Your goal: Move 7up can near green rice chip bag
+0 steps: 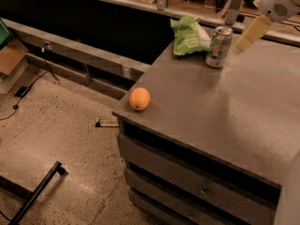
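Note:
The 7up can (219, 46) stands upright on the grey table (225, 111) at the back. The green rice chip bag (188, 35) lies right next to it on its left, with a narrow gap or light contact between them. My gripper (247, 39) hangs at the upper right, just to the right of the can and a little above the table top. It is apart from the can and holds nothing.
An orange (139, 99) sits near the table's front left corner. Drawers (197, 182) run below the table top. A rail and shelf run behind the table. The speckled floor on the left has a black bar (37, 191) and cables.

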Robot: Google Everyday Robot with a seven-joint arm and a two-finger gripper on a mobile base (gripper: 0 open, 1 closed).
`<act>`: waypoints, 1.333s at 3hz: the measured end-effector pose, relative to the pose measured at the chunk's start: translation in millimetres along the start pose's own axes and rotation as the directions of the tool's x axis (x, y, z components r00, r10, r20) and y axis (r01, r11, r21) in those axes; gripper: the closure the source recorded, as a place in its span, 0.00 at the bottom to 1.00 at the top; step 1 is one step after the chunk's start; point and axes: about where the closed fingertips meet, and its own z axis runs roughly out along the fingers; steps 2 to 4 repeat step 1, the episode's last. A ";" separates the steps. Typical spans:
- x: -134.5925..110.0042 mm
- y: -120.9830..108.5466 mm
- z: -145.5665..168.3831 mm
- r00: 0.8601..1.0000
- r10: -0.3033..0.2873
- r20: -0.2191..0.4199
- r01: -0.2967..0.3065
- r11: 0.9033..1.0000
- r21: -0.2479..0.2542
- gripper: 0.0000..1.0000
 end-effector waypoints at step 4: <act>0.0 0.0 0.0 1.000 0.000 0.000 0.000 1.000 0.000 0.00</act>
